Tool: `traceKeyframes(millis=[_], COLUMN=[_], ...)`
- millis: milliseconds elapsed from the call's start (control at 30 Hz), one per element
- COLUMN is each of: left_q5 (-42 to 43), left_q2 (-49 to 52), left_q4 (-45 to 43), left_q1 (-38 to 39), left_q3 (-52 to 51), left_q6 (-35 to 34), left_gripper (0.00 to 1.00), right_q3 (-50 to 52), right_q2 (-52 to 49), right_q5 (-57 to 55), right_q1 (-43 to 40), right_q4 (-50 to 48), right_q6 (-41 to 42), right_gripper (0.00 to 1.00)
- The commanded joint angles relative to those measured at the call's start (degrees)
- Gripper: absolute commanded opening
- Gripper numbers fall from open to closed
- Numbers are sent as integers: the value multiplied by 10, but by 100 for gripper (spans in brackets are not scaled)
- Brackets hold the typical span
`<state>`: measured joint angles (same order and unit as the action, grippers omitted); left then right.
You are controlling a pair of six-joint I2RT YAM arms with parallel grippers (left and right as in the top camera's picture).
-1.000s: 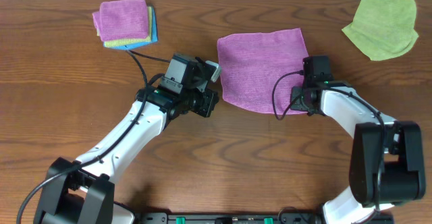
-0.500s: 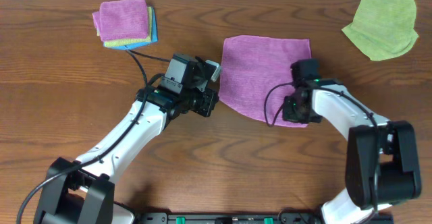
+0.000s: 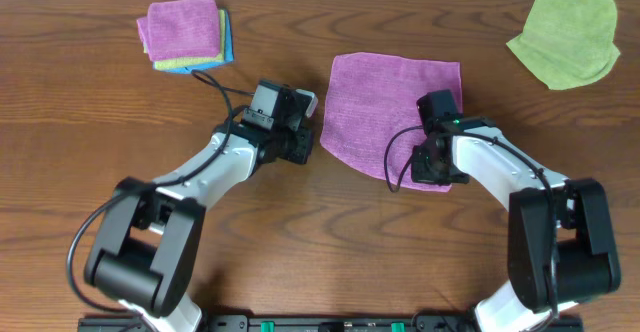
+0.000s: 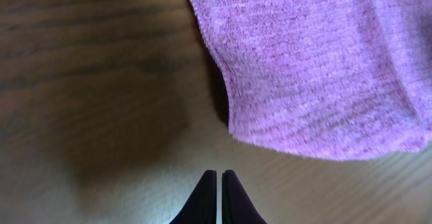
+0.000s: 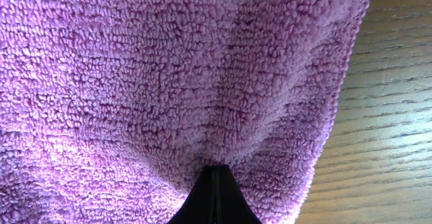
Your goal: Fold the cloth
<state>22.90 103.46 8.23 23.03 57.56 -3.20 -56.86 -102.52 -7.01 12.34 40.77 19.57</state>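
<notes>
Purple cloth (image 3: 385,107): spread in 1 layer mid-table, between my 2 arms, with no fold in it yet.
Right gripper (image 5: 214,173): clenched on the cloth at its near right corner; the pile puckers into ridges that run to my tips.
Left gripper (image 4: 218,183): clenched on nothing, fingers pressed together over bare wood, just short of the cloth's near left corner and not touching it.
Cloth edges: the far edge is straight and free; the left edge is free, with a shadow along it and a rounded near corner; the right edge shows beside my right fingers, with wood past it.
Open room: bare table (image 3: 320,242) on the near side between my arms, and more toward the lime-green cloth (image 3: 565,37), which lies well apart at the far right.
Folded stack (image 3: 185,34): far left, purple on top, well apart from the cloth.
Since 1 second ago: my right gripper has come inward to the left, dragging the near right corner with it; the cloth has turned so its far edge sits squarer; my left arm has swung and its gripper sits slightly farther up the table.
</notes>
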Motion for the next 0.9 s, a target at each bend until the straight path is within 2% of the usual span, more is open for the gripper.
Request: traceKeyframes(millis=[0, 200, 233, 267, 333, 367, 400, 567, 700, 833, 867], left_q5=[27, 27, 27, 27, 45, 77, 106, 191, 222, 276, 287], left_q2=[14, 29, 30, 30, 30, 30, 30, 30, 34, 50, 57], left_q4=[-27, -68, -68, -68, -69, -73, -75, -78, -86, -107, -113], left_q1=[-5, -13, -17, -19, -25, -33, -38, -68, -73, -73, -73], left_q3=[2, 2, 2, 2, 2, 2, 2, 2, 2, 2, 2], left_q6=[-3, -27, -35, -42, -48, -48, -48, -78, -78, -78, -81], left_gripper=[6, 6, 9, 19, 27, 43, 48, 50, 67, 95, 95], right_q3=[24, 24, 24, 24, 24, 24, 24, 24, 23, 22, 22], right_q2=[-24, -24, -24, -24, -24, -24, -24, -24, -24, -24, -24], right_q5=[38, 38, 38, 38, 38, 38, 38, 38, 38, 38, 38], right_q1=[9, 9, 9, 9, 9, 9, 9, 9, 9, 9, 9], right_q4=[10, 12, 13, 13, 13, 13, 13, 12, 11, 10, 11], right_q6=[11, 9, 5, 4, 0, 0, 0, -4, -7, -10, -10], right_gripper=[1, 1, 1, 1, 1, 1, 1, 1, 1, 1, 1])
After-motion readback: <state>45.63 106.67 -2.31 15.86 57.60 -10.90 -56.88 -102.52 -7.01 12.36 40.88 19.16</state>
